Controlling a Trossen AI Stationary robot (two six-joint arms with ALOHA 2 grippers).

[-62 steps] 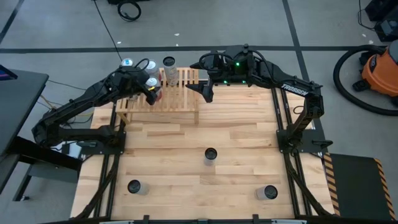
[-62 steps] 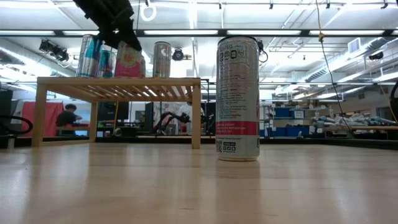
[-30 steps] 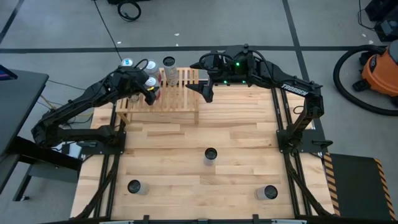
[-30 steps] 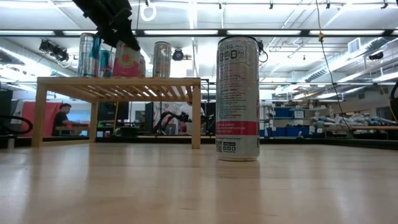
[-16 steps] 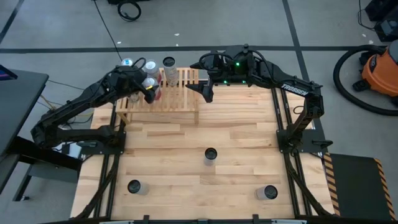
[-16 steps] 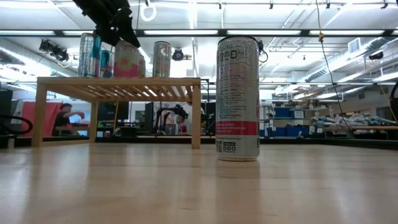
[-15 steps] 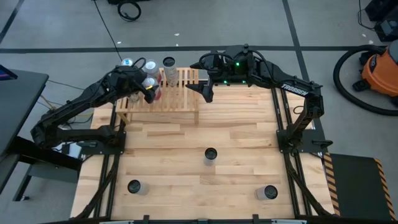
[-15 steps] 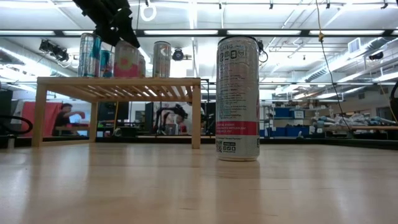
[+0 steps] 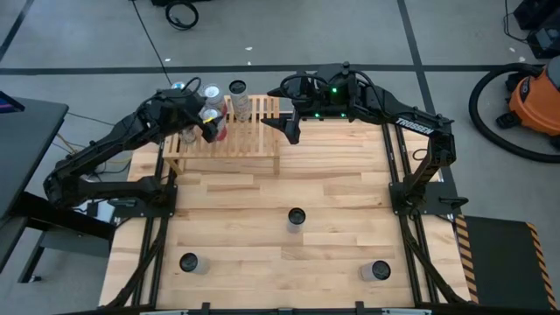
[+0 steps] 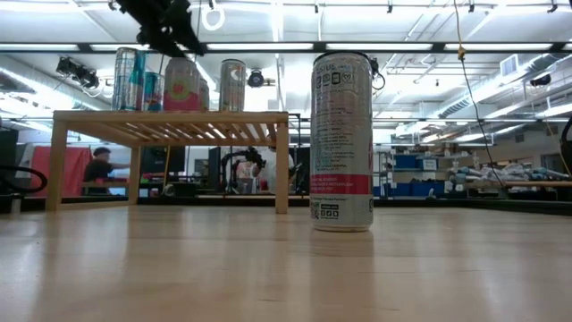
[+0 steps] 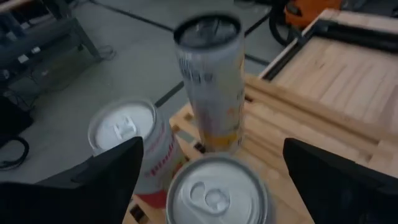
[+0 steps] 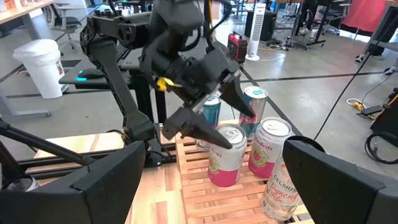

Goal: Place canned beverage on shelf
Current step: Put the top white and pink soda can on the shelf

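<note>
The left gripper (image 12: 214, 121) hangs wide open, empty, above the pink-labelled can (image 12: 225, 155) standing on the slatted light-wood shelf (image 9: 254, 136). Release looks complete; next it should lift clear. The right gripper (image 9: 291, 129), also open, waits beside the shelf.

the left gripper (image 12: 217, 115) has let go of the pink can (image 12: 225, 157), jaws now spread wide, and it's lifted clear above the can's top. the pink can stands free on the shelf (image 10: 170, 123). behind, a person (image 10: 98, 165) has shifted.
</note>
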